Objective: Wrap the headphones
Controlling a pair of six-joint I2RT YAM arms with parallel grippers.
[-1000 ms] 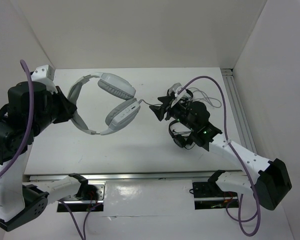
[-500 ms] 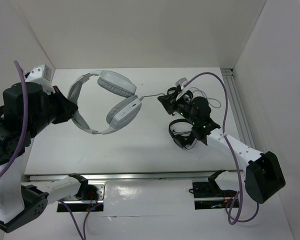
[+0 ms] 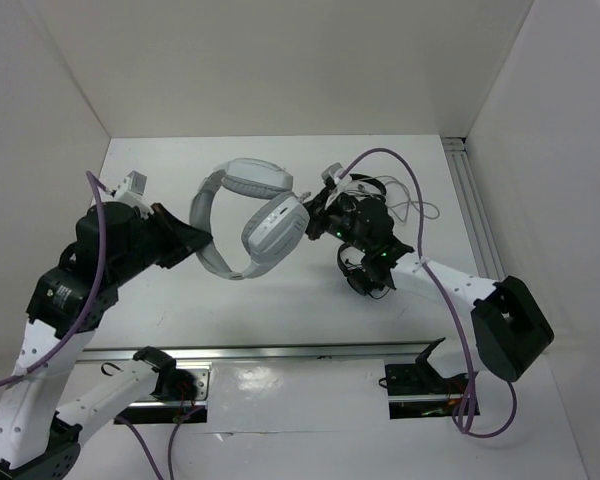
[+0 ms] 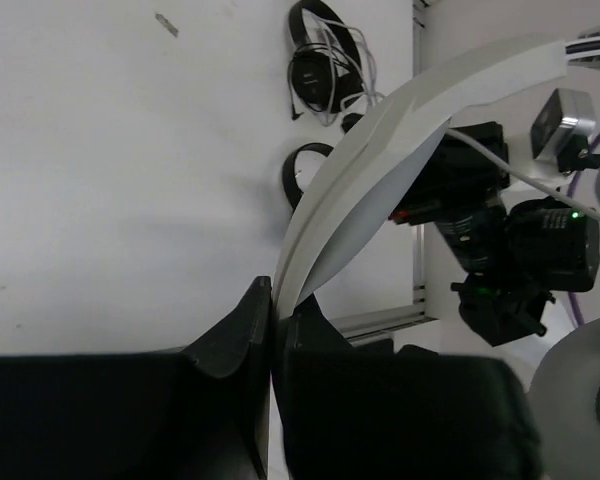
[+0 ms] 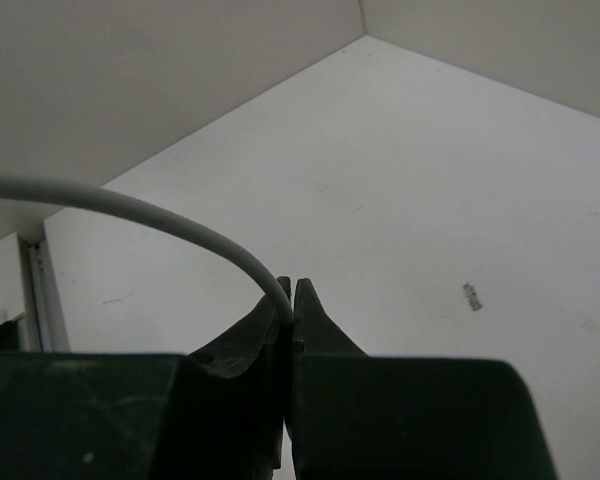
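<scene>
The light grey headphones (image 3: pixel 250 215) hang above the table at its middle, their earcups toward the right. My left gripper (image 3: pixel 202 240) is shut on the wide headband (image 4: pixel 380 150), which rises from between its fingers in the left wrist view. My right gripper (image 3: pixel 313 216) sits just right of the lower earcup (image 3: pixel 277 226) and is shut on the thin grey cable (image 5: pixel 130 212). In the right wrist view the cable arcs in from the left and ends pinched between the fingertips (image 5: pixel 270 315).
Two small black headphones lie on the table: one (image 3: pixel 365 275) under my right arm, one (image 3: pixel 372 190) behind it with loose thin wires (image 3: pixel 420 210) beside it. An aluminium rail (image 3: pixel 475 215) runs along the table's right edge. White walls enclose the back and sides.
My left arm has carried the headphones to the right, toward the middle. My right gripper has closed on the cable and moved left, up to the lower earcup.
</scene>
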